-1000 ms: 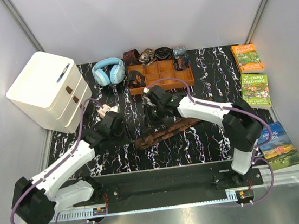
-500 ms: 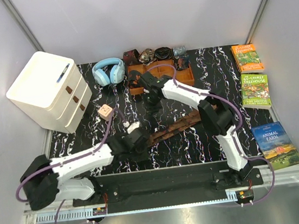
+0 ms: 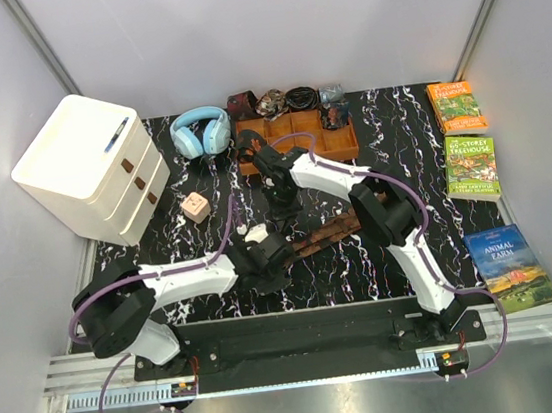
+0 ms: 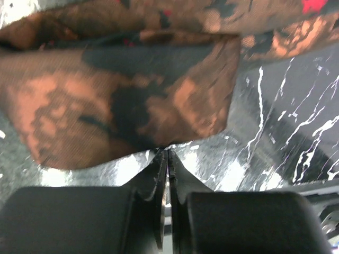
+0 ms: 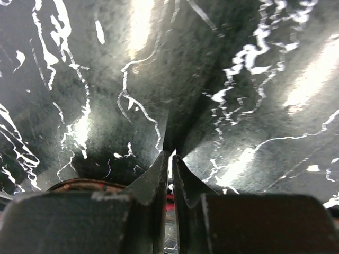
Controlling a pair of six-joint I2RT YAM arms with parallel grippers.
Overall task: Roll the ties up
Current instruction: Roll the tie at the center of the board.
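Nearest you, the left gripper (image 4: 165, 152) lies low on the black marbled table (image 3: 364, 268), its arm stretched rightward across the front. Its jaws are pressed together. Their tips meet the lower hem of the tie (image 3: 331, 228) at its broad end, and you cannot tell whether any fabric is caught between them. The tie lies flat and unrolled on the table. It runs on a slant from that gripper up and to the right, and its far part passes under the right arm.

Beyond the tie, the right gripper (image 5: 170, 154) points down at bare tabletop just in front of the wooden tray (image 3: 345, 148). Its jaws are closed on nothing. A sliver of reddish-brown fabric shows at the lower left of its wrist view.

A small pink cube (image 3: 194, 207) sits left of the tie, well apart from it. At the far edge you have blue headphones (image 3: 199, 132) beside the tray and a row of small dark bundles (image 3: 271, 101) behind it. A white drawer unit (image 3: 90, 169) stands at far left, and three books (image 3: 472, 167) line the right side.
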